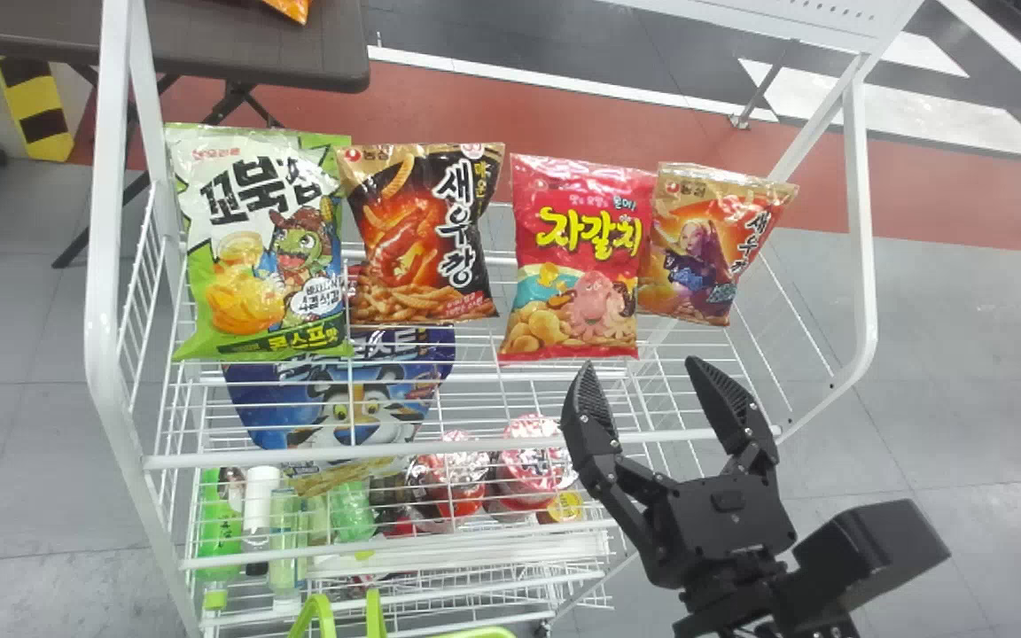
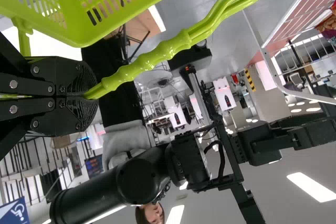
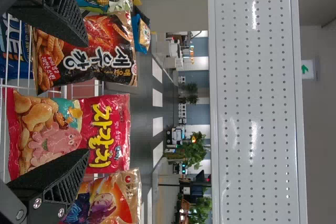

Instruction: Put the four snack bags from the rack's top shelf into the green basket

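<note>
Four snack bags stand in a row on the rack's top shelf: a green bag (image 1: pixel 262 244), a black bag (image 1: pixel 424 232), a red bag (image 1: pixel 577 257) and an orange bag (image 1: pixel 710 244). Just in front of the red and orange bags, my right gripper (image 1: pixel 648 385) is open and empty. In the right wrist view the red bag (image 3: pixel 68 135) lies beyond the spread fingers of my right gripper (image 3: pixel 86 98). My left gripper (image 2: pixel 89 95) is shut on the handle of the green basket (image 2: pixel 86 30). Part of the basket's handle (image 1: pixel 374 613) shows at the head view's bottom edge.
The white wire rack's front rail (image 1: pixel 440 450) runs before the top shelf. Lower down are a blue bag (image 1: pixel 360 416), red-topped cups (image 1: pixel 528 470) and bottles (image 1: pixel 284 540). A dark table (image 1: pixel 236 44) stands behind, and a perforated white panel (image 3: pixel 257 98) rises at the rack's back.
</note>
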`<state>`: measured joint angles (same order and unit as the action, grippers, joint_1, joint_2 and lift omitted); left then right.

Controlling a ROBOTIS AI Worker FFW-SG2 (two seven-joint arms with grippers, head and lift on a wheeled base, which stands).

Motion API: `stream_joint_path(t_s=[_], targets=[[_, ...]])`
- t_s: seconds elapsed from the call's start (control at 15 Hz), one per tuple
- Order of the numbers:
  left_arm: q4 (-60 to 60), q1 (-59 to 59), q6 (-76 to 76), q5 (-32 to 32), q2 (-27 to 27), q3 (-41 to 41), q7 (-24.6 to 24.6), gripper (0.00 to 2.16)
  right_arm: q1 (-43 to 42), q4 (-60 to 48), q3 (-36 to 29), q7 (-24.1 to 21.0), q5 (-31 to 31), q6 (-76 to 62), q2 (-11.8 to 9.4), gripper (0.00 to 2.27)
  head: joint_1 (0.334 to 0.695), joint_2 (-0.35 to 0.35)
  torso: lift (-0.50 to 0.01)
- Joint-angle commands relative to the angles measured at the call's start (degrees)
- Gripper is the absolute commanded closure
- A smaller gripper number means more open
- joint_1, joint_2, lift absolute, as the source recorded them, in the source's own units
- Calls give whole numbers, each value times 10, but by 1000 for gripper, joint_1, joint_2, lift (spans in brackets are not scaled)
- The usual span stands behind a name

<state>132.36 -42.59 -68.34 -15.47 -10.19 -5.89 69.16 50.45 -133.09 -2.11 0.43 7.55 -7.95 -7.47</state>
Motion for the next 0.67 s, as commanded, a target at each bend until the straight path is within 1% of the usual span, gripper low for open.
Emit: stream_joint_path(t_s=[0.0,0.6], targets=[[0,-1,2,0,0,1,1,1781,-2,2,0,0,-1,-2,0,110,695,-350,0],[2,-4,11,0,0,1,9,1781,-12,12,2,-1,-3,-4,3,110,695,-350,0]])
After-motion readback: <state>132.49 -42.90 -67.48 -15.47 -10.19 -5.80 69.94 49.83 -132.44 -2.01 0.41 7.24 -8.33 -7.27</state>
